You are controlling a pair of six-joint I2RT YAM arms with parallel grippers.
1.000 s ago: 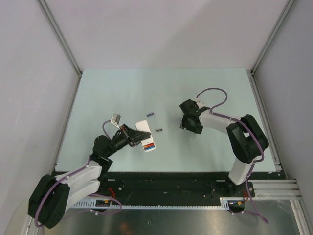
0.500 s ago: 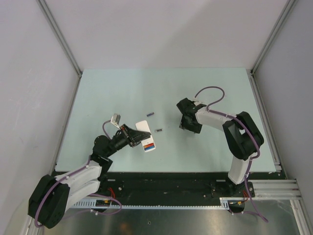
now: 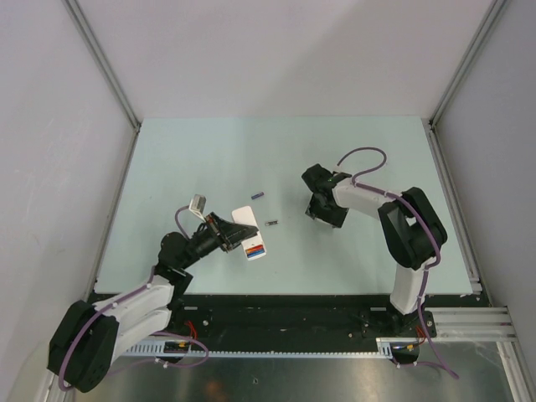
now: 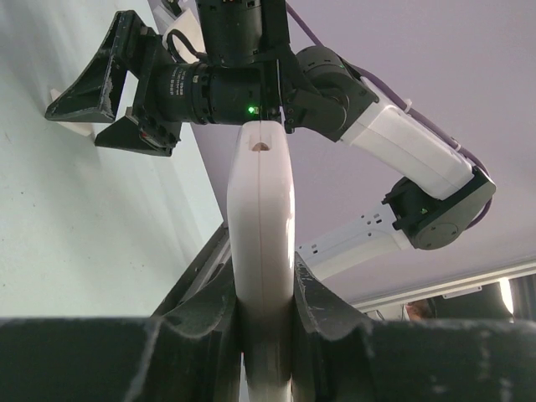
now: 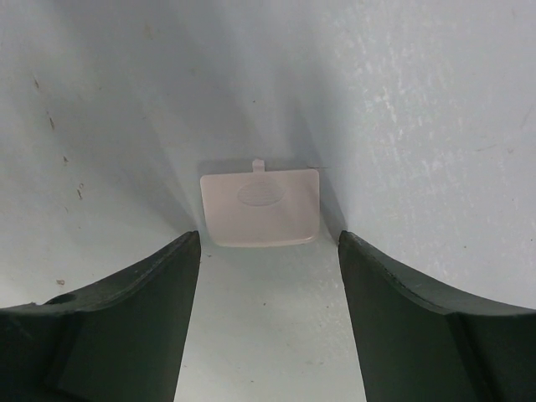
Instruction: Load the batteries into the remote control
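My left gripper (image 3: 232, 236) is shut on the white remote control (image 3: 245, 220), holding it by its long edges well above the table. In the left wrist view the remote control (image 4: 261, 201) stands edge-on between my fingers (image 4: 209, 327). A red and a blue battery (image 3: 257, 248) show in its open near end. A purple battery (image 3: 257, 195) and a dark grey battery (image 3: 271, 223) lie loose on the table. My right gripper (image 5: 268, 243) is open and low over the table, with a small white battery cover (image 5: 261, 208) lying flat just ahead of its fingertips.
The pale green table (image 3: 184, 159) is bordered by aluminium frame posts (image 3: 100, 59) and white walls. The right gripper (image 3: 322, 209) hides the cover in the top view. The right arm's elbow (image 3: 410, 230) rises at the right.
The right gripper has slid slightly left and away from the base, and its jaws stand a little wider. The left arm and the remote control have not moved.
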